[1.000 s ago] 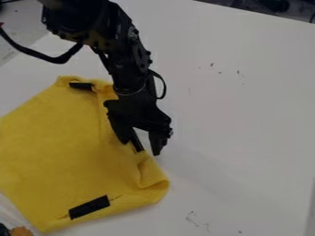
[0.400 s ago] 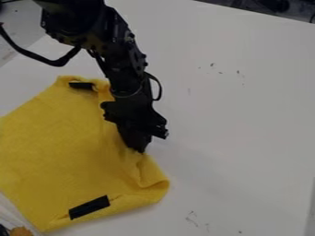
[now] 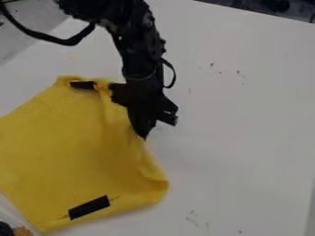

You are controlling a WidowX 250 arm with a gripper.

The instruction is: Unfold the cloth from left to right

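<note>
White table [image 3: 246, 138], dark-specked; yellow cloth [image 3: 61, 147] on it.

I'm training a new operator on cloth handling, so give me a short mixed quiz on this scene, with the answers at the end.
1. How many black strips show on the yellow cloth?
a) none
b) two
c) five

2. Fill in the blank: the claw is at the edge of the cloth that faces the picture's ____ side.

3. True or false: most of the cloth lies on the white table.

Key: 1 b; 2 right; 3 true.
</note>
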